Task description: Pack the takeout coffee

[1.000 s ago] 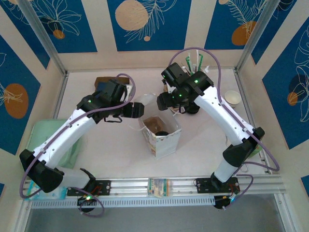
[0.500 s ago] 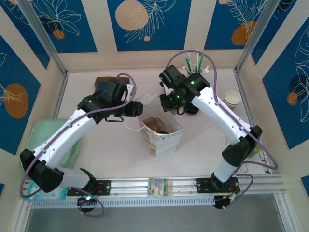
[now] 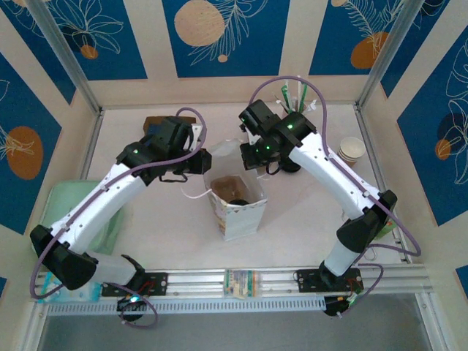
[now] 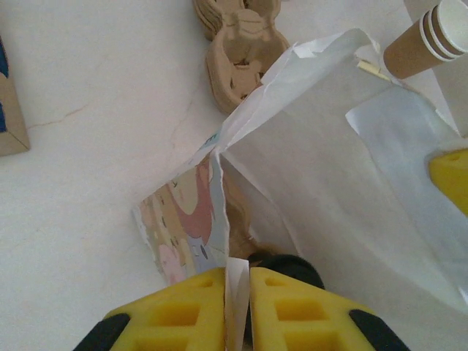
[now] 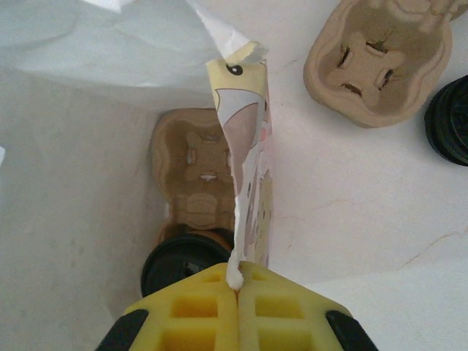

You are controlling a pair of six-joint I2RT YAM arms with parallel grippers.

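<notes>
L jaws clamped on white bag [image 3: 235, 216] rim, R jaws clamped on rim opposite, mouth spread open. Coffee cup [image 5: 186, 269], black lid up, sits inside bag by cardboard carrier [image 5: 196, 172]. Bag's on table [image 3: 161, 219].

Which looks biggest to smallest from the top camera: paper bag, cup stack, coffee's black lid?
1. paper bag.
2. cup stack.
3. coffee's black lid, deeper in the bag.
</notes>
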